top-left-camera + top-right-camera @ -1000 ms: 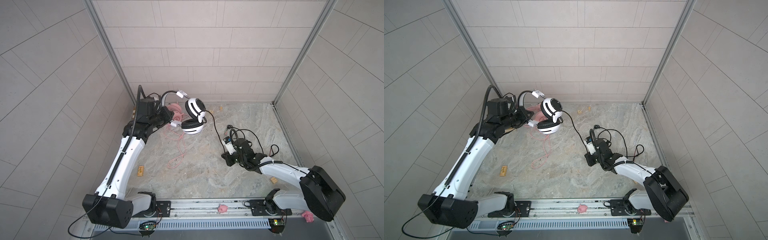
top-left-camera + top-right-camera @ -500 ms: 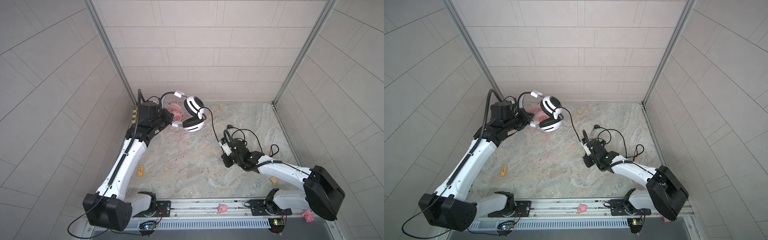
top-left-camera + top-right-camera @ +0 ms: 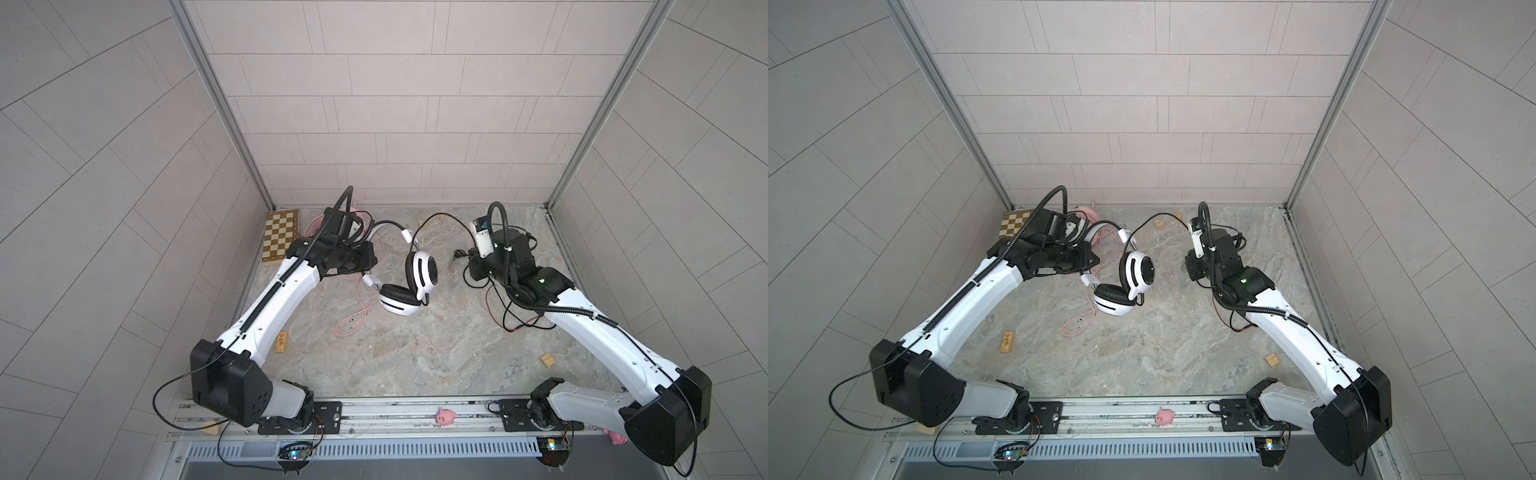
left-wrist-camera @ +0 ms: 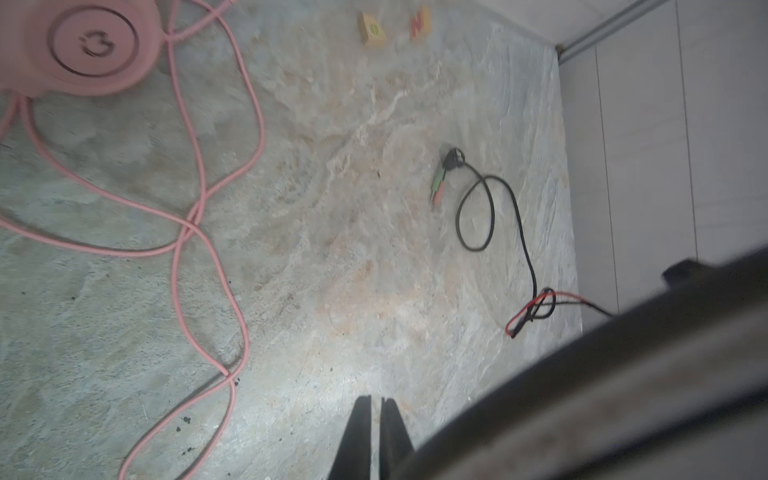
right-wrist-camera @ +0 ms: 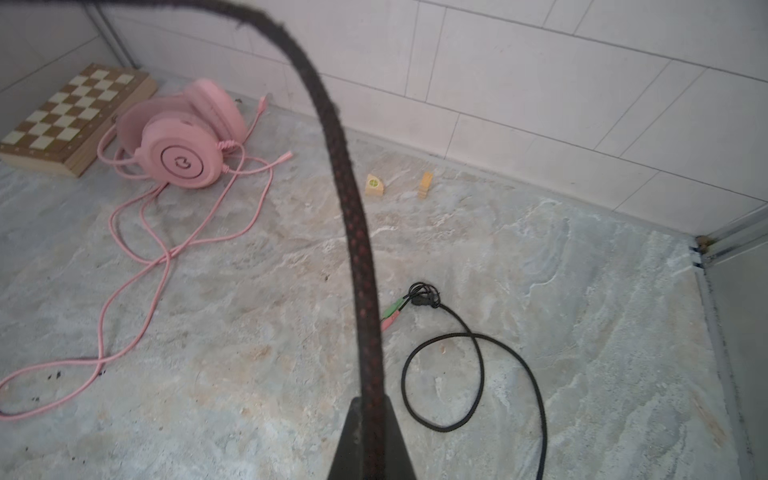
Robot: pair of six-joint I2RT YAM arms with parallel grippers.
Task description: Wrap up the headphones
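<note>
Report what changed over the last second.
The left gripper swung the white headphones away from the far wall, toward the table's middle. The right gripper, still shut on the black cable, lifted and drew back toward the far wall, raising the cable into an arc. The pink headphones and pink cable stayed put.

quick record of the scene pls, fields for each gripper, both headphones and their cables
left gripper: shut, holding white headphones by the headband, cups dangling
right gripper: shut on black cable
black cable: strung from white headphones to right gripper, rest looped on table, plugs lying loose
pink headphones: on table beside chessboard
pink cable: sprawled loose, unwound
</note>
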